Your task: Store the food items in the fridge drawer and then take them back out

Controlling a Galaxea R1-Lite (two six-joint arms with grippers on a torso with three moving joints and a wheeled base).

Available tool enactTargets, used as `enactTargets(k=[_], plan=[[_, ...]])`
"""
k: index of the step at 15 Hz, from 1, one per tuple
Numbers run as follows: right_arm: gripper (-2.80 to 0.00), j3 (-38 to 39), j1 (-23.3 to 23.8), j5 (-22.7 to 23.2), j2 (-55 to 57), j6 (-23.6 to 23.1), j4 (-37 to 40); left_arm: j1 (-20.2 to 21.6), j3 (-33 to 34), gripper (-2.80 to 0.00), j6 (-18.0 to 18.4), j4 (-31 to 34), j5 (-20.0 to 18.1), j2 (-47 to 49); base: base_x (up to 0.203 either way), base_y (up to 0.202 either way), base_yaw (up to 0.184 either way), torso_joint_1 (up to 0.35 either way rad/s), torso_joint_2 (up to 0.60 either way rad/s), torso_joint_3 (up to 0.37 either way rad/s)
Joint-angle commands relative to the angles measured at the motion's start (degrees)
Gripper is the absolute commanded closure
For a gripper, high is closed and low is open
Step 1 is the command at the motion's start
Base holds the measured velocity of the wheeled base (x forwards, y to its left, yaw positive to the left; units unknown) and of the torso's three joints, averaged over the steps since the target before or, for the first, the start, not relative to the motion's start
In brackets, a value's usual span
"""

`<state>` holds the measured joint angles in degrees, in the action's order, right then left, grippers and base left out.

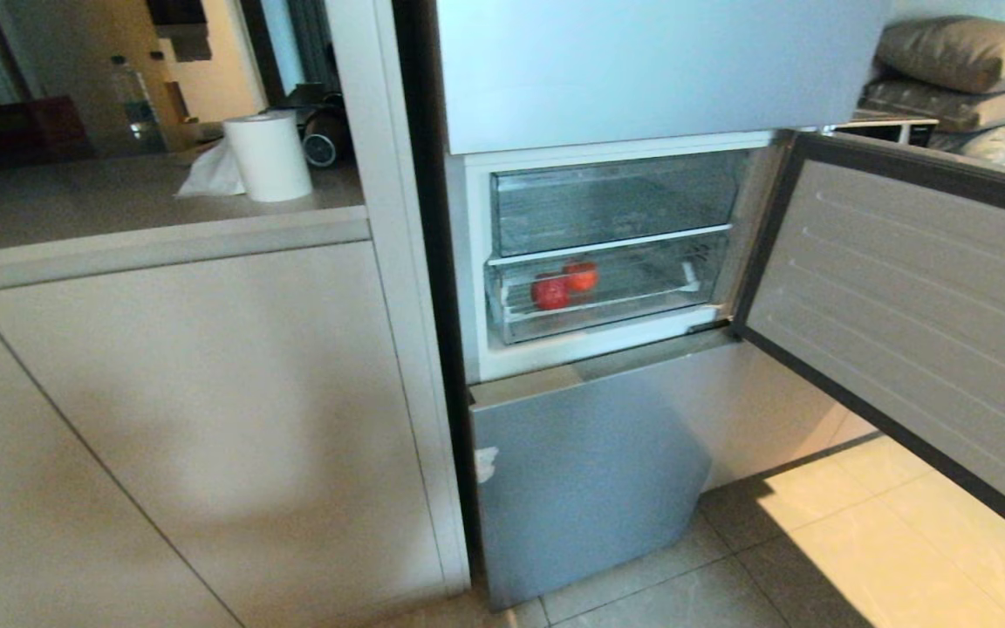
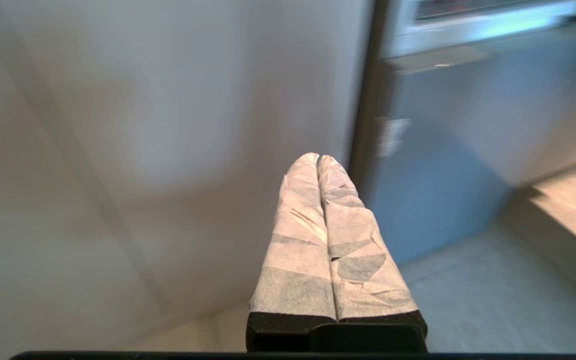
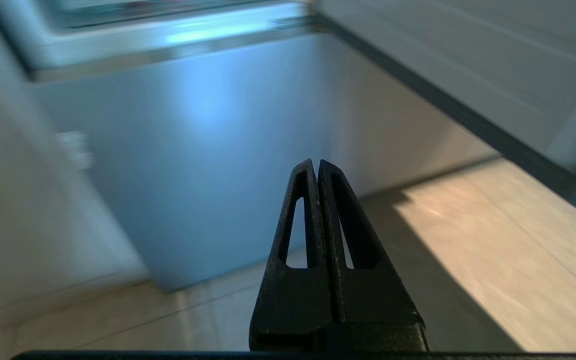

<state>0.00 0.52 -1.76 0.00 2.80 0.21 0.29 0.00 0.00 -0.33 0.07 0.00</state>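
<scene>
Clear ribbed plastic drawer (image 1: 607, 301); smooth glossy red fruit (image 1: 550, 291) and tomato (image 1: 582, 276). Brushed silver-blue metal panel (image 1: 585, 488). Matt beige cabinet (image 1: 206, 419). Glossy floor tiles (image 1: 860, 549). White paper roll (image 1: 269, 155).

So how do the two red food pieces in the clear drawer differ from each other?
The dull pinkish-red round fruit sits nearer the curved front lip of the clear plastic fridge drawer; the bright red tomato-like piece sits farther back and more to the right. The first looks darker, the second brighter and more orange. Both are small, roundish, and lie side by side in the drawer's left part.
</scene>
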Motion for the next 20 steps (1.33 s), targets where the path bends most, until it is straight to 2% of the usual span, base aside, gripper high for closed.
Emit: enactTargets(k=[1, 10, 14, 15, 17, 20], plan=[[0.00, 0.00, 0.00, 0.00, 0.09, 0.01, -0.03, 0.05, 0.09, 0.00, 0.00, -0.02, 0.01, 0.09, 0.002, -0.007, 0.175, -0.002, 0.01, 0.011], [0.00, 0.00, 0.00, 0.00, 0.04, -0.08, 0.02, 0.04, 0.00, 0.00, 0.00, -0.02, 0.01, 0.09, 0.000, -0.008, 0.167, 0.002, 0.00, 0.002], [0.00, -0.26, 0.01, 0.09, 0.03, -0.97, -0.15, 0.06, 0.07, 0.00, 0.00, -0.02, 0.01, 0.09, 0.000, -0.001, 0.019, 0.002, 0.00, -0.001], [0.00, -2.29, 0.02, 0.14, 0.39, -1.19, 0.10, 0.06, 0.08, 0.00, 0.00, -0.02, 0.01, 0.09, 0.000, 0.000, 0.000, 0.000, 0.00, 0.000], [0.00, -7.01, 0.06, 0.30, 5.52, -1.09, 1.55, 0.06, 0.00, 0.00, 0.00, -0.02, 0.01, 0.09, 0.000, 0.000, 0.000, 0.000, 0.00, 0.000], [0.00, -13.20, 0.03, 1.45, 24.61, 0.28, 0.78, 0.06, 0.00, 0.00, 0.00, -0.02, 0.01, 0.09, 0.000, 0.000, 0.000, 0.000, 0.00, 0.000]])
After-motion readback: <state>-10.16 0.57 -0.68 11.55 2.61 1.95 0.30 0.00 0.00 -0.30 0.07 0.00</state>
